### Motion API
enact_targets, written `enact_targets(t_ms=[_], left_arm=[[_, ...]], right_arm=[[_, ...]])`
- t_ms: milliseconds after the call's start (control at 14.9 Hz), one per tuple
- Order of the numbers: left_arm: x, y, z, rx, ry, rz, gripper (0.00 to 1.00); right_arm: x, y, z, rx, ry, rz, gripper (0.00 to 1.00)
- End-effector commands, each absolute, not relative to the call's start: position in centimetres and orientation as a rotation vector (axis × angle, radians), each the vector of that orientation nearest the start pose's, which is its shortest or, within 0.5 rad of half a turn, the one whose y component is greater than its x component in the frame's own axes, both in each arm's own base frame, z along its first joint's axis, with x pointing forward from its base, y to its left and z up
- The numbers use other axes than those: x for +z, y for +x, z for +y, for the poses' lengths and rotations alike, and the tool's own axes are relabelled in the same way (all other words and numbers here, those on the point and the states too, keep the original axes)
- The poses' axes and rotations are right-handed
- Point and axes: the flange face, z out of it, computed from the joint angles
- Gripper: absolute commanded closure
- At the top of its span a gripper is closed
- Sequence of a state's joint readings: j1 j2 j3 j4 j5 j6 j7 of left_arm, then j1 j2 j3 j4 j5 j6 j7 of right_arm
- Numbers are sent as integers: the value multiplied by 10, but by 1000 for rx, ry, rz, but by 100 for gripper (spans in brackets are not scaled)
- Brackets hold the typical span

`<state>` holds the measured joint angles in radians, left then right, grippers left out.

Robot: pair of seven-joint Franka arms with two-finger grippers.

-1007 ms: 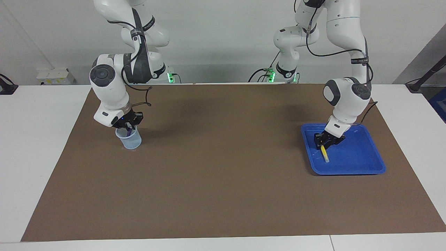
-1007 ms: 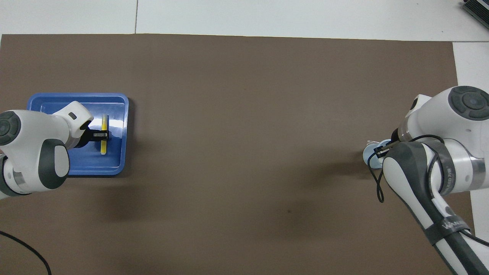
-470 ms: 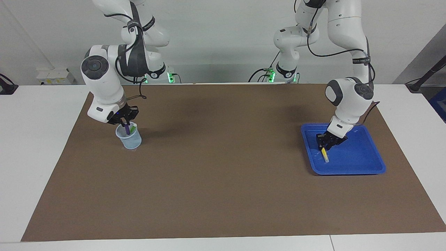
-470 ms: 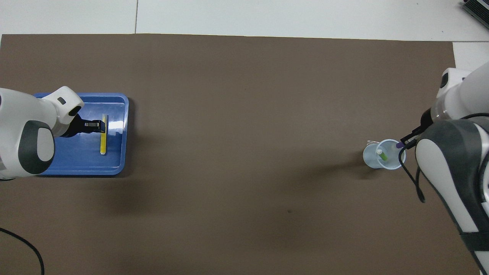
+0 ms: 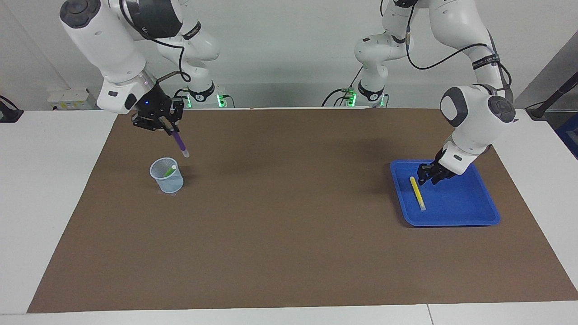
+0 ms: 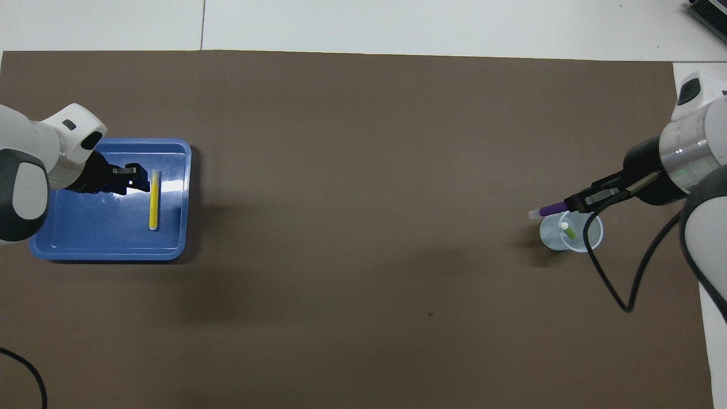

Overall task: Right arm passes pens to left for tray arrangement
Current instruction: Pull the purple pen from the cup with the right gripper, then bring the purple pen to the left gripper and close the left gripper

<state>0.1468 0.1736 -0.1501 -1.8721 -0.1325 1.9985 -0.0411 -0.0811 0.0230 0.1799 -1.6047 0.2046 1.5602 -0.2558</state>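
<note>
The purple pen (image 5: 180,144) hangs tilted from my right gripper (image 5: 166,127), which is shut on its upper end and holds it up over the mat beside the cup; both show in the overhead view, pen (image 6: 547,210) and gripper (image 6: 575,202). The green pen (image 5: 170,170) stands in the cup, also seen from above (image 6: 567,230). The yellow pen (image 5: 417,193) lies flat in the blue tray (image 5: 460,203) near its rim toward the table's middle. My left gripper (image 5: 427,178) is open and empty, just above the tray beside the yellow pen (image 6: 153,199).
A small translucent bluish cup (image 5: 167,177) stands on the brown mat (image 5: 289,216) toward the right arm's end. The tray (image 6: 96,227) sits toward the left arm's end. White table shows around the mat.
My right gripper has lifted the purple pen out of the cup, up and away from the robots. My left gripper has let go of the yellow pen and drawn back from it.
</note>
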Motion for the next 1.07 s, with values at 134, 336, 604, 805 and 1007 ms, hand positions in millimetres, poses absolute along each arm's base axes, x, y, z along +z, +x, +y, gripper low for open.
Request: enact_targets(t_ms=[134,336,604,805,1007], left_arm=[[480,578,-60,270,-3349,-830,47],[505,571,-89,369,-3272,-1334,43],[538,561,-111,511,-3113,-1852,36],[553,553,-138,542,-3012,-2043,34],[562,546,-166,553,-2915,-2203,31]], right_arm=[[603,558,143,-7,-2689,-130,100],[602,555,179,-42,-2574,57,100],[585,531,235,-66,-2442,179,100],[578,515,276,-87,-2386,324,100],[579,509,295,-92,-2313,413,100]])
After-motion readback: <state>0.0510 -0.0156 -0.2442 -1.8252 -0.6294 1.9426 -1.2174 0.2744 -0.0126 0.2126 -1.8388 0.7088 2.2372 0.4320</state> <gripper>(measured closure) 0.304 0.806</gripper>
